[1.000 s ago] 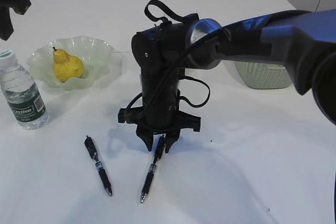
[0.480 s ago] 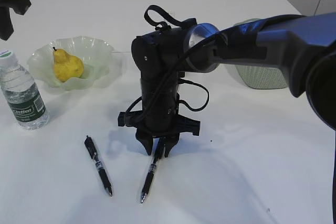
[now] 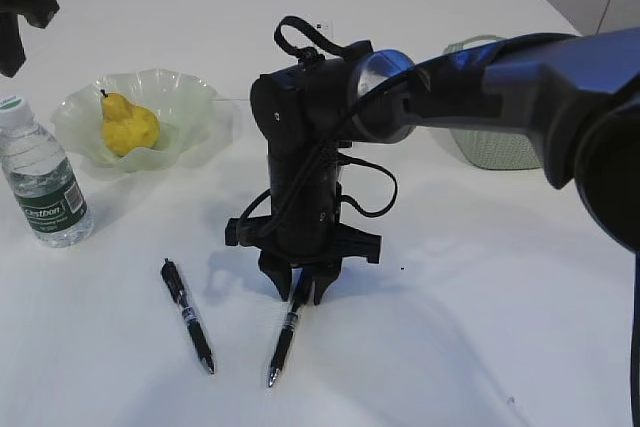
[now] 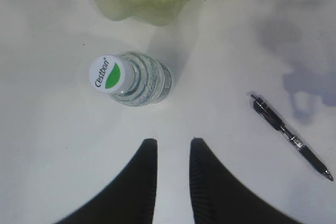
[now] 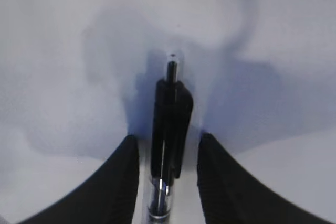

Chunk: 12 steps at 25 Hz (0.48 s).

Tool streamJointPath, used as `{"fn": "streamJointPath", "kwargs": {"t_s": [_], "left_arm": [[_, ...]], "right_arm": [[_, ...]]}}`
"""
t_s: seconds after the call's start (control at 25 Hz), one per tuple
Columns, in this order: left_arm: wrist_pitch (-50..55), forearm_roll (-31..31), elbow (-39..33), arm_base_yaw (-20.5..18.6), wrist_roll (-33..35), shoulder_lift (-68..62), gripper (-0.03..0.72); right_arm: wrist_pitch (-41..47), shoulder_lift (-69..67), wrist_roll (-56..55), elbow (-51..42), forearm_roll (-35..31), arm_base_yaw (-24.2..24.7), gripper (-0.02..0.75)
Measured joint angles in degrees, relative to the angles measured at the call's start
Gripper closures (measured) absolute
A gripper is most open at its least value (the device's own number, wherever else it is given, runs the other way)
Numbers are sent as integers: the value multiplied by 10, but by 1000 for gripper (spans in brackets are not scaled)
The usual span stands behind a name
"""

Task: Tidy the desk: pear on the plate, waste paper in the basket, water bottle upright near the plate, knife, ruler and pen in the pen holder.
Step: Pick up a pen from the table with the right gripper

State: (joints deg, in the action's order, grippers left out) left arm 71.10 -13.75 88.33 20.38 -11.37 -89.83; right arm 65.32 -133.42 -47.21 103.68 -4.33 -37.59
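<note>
Right tool (image 3: 300,292) straddles pen (image 3: 284,339); contact unclear.

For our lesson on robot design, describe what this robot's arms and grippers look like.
The right arm has a dark blue-grey glossy shell with a silvery joint ring, ending in a matte black wrist. Black cables loop around the wrist. The right gripper has short black tapered fingers. The left gripper has the same tapered black fingers.

I read "Cestbon" on the water bottle (image 4: 134,78), on its white cap and green label.
</note>
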Motion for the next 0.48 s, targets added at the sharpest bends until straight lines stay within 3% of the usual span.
{"fn": "streamJointPath", "kwargs": {"t_s": [0.48], "left_arm": [[0,-2,0,0,0,0,546]], "right_arm": [[1,-4,0,2,-6,0,448]]}}
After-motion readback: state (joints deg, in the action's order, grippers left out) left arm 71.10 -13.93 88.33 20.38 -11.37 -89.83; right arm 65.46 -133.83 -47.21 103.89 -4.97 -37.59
